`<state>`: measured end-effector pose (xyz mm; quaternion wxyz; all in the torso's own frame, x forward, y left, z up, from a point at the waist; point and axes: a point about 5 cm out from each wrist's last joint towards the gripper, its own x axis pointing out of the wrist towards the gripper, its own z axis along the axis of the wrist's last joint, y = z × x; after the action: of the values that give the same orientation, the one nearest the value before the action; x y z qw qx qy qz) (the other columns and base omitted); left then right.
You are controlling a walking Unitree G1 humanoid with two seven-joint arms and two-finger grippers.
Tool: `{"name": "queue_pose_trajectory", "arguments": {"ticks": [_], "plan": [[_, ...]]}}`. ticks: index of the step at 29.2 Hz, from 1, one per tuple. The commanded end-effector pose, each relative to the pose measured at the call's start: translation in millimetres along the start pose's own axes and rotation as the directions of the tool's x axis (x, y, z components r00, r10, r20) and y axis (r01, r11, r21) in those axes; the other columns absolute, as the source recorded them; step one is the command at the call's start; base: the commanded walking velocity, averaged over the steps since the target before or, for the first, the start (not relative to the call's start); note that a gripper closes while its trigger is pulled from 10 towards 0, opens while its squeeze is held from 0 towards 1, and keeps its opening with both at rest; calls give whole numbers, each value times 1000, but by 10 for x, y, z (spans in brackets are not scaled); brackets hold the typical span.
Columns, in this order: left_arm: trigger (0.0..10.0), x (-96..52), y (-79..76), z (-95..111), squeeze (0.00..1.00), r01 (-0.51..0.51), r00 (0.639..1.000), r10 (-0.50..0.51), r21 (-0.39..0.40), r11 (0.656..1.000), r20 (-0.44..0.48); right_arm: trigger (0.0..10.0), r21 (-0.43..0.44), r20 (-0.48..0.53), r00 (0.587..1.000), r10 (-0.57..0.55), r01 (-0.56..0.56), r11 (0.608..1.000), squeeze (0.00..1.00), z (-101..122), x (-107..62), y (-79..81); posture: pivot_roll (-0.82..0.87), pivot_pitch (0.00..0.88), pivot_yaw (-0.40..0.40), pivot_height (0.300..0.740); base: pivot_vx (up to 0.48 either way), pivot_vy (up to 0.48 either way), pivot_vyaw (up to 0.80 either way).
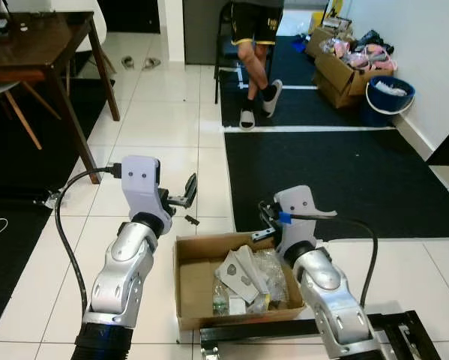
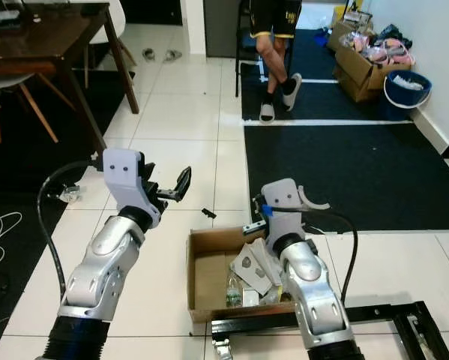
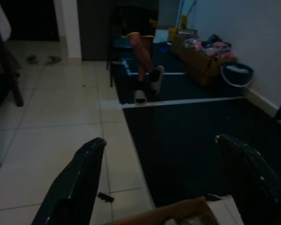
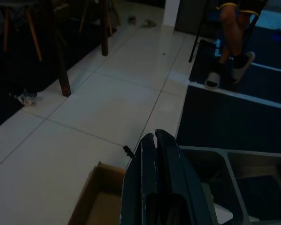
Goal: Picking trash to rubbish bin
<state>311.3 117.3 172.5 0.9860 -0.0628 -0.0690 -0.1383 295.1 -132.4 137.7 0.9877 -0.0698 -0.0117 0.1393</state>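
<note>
An open cardboard box (image 1: pixel 198 289) sits on the white tiles just in front of me, holding crumpled plastic and paper trash (image 1: pixel 246 277). My left gripper (image 1: pixel 188 192) hovers open above the floor beside the box's far left corner; its fingers (image 3: pixel 79 183) stand wide apart with nothing between them. My right gripper (image 1: pixel 265 223) is shut and empty over the box's far right edge, its fingertips (image 4: pixel 154 137) pressed together. A small dark scrap (image 1: pixel 192 220) lies on the tile just beyond the box. A crumpled wrapper (image 2: pixel 69 193) lies by the table leg to the left.
A dark wooden table (image 1: pixel 37 45) and chairs stand at the far left. A black mat (image 1: pixel 336 180) covers the floor to the right. A person (image 1: pixel 255 45) sits on a chair ahead. Cardboard boxes (image 1: pixel 344 75) and a blue bucket (image 1: pixel 387 94) line the right wall.
</note>
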Motion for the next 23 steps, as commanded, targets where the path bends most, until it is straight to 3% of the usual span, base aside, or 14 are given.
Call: {"name": "queue_pose_trajectory", "arguments": {"ticks": [1, 15, 18, 23], "plan": [[10000, -11, -2, -26, 0, 2, 1000, -2, 1, 1000, -14, 10000, -2, -7, 1000, -9, 9, 1000, 0, -15, -13, -12, -27, 127, -2, 740, 0, 0, 0], [10000, 0, -7, -23, 0, -8, 1000, 8, 20, 1000, 1, 10000, 19, 1, 1000, -29, 29, 999, 0, -27, 0, -52, -31, 138, 1, 740, 0, 0, 0], [10000, 33, 17, -20, 0, -28, 1000, 27, 41, 999, 7, 10000, 79, 10, 997, -70, 69, 994, 0, -45, 112, -116, -33, 153, 6, 740, 0, 0, 0], [10000, 85, -11, -19, 0, -11, 1000, 10, 73, 997, 5, 10000, 54, 63, 996, -56, 53, 997, 0, 120, 456, -176, -28, 165, 4, 740, 0, 0, 0]]}}
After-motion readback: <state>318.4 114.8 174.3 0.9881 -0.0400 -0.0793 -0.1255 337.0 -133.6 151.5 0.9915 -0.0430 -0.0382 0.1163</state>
